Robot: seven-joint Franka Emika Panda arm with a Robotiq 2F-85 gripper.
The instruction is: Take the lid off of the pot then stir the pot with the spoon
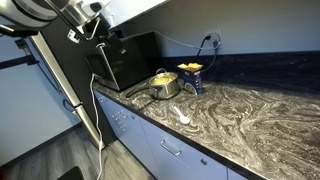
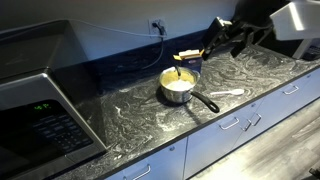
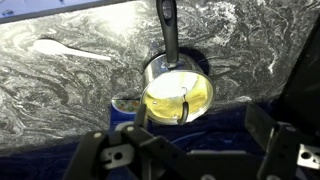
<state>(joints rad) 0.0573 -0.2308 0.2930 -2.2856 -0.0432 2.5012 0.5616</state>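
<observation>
The small steel pot (image 3: 178, 92) stands on the marbled counter with its handle (image 3: 169, 25) pointing away in the wrist view. The clear glass lid (image 3: 165, 100) sits on it, with its dark knob (image 3: 187, 106) over the yellow contents. The pot shows in both exterior views (image 1: 165, 86) (image 2: 178, 88). The white spoon (image 3: 68, 48) lies flat on the counter beside the pot, apart from it, and shows in both exterior views (image 1: 183, 118) (image 2: 228, 94). My gripper (image 3: 195, 135) (image 2: 224, 38) is open and empty, held in the air above and to one side of the pot.
A big black microwave (image 1: 125, 60) (image 2: 40, 105) stands at one end of the counter. A blue and yellow object (image 1: 191, 72) (image 2: 188, 58) stands right behind the pot. A wall outlet with a cord (image 2: 157, 24) is above it. The counter's front edge (image 2: 230, 118) has drawers below.
</observation>
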